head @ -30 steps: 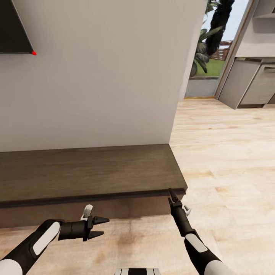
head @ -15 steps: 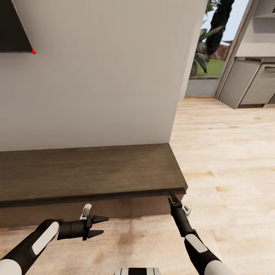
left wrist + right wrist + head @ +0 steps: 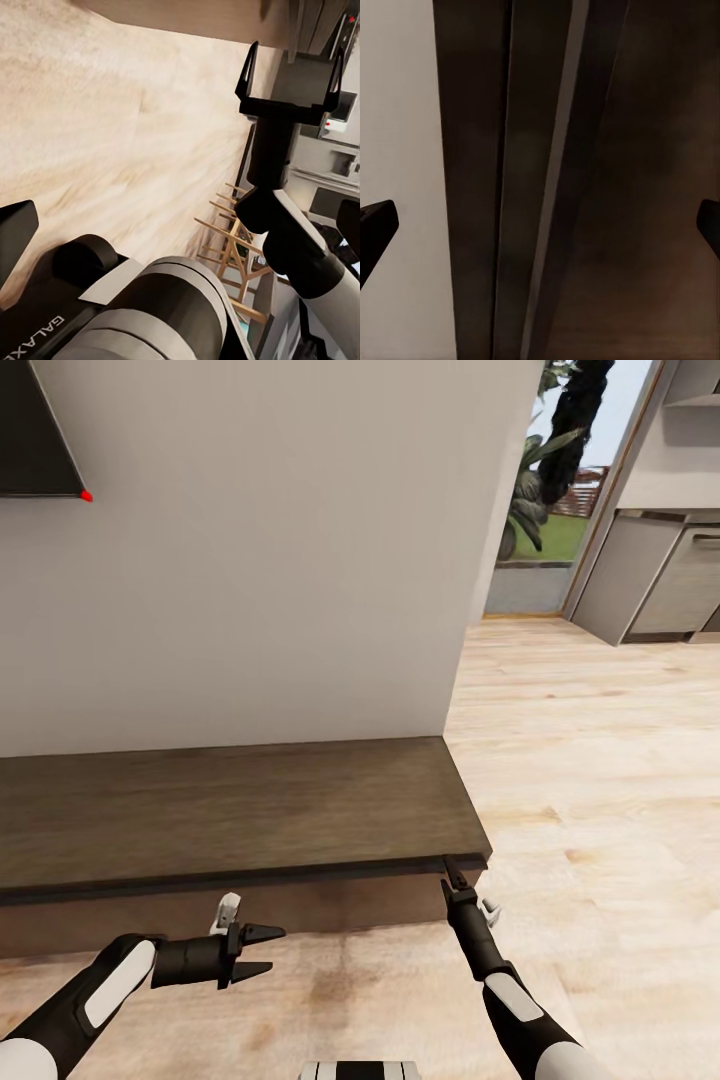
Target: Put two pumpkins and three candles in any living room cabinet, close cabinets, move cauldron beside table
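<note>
Where the pale grey wall (image 3: 250,560) comes down to the floor, the long dark brown cabinet (image 3: 230,810) runs across the middle of the head view, its flat top bare and its front edge showing as a dark band in the lower half of the frame. Its right end stops just short of the light plank floor (image 3: 600,780) that fills the right side. The right gripper (image 3: 453,872) sits in the lower centre-right, its tip at the cabinet's front corner, just in front of the top's edge; whether it touches the wood I cannot tell. In the right wrist view its two fingertips (image 3: 375,225) stand far apart at either edge with only the cabinet's dark seams between them, so the claw is wide and holds nothing. The left gripper (image 3: 262,950) hangs at the lower left, over the floor in front of the cabinet, its two prongs spread and holding nothing. A corner of the black TV (image 3: 35,430) shows at the upper left, and grey kitchen units (image 3: 660,580) stand at the upper right.
</note>
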Robot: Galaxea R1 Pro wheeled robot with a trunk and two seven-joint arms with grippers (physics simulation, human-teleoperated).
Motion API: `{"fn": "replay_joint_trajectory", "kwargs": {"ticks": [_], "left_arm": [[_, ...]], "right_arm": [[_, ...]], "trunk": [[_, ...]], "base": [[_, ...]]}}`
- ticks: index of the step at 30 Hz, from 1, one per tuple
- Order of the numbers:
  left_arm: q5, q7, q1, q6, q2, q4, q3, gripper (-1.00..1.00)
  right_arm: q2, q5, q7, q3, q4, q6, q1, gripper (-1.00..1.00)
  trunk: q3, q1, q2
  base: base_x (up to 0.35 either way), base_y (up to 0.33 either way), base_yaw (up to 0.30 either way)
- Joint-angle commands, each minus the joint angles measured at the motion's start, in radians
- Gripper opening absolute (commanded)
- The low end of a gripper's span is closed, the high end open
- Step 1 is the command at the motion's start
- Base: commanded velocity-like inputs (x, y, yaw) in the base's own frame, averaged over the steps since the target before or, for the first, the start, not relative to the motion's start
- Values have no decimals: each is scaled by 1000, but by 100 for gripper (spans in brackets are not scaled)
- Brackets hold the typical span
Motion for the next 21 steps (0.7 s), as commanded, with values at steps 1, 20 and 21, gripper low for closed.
{"fn": "replay_joint_trajectory", "kwargs": {"ticks": [1,20,21], "left_arm": [[3,-2,-1,4,1,1,-3,100],[2,-2,-1,4,-1,1,-6,100],[3,-3,-1,4,0,1,-6,100]], "right_arm": [[0,-3,3,-1,1,-1,-1,100],[0,-12,-27,-1,0,-1,-1,-100],[0,-12,-27,-1,1,-1,-1,-100]], "trunk": [[-1,0,0],[-1,0,0],[-1,0,0]], "base": [[5,0,0],[28,0,0],[0,0,0]]}}
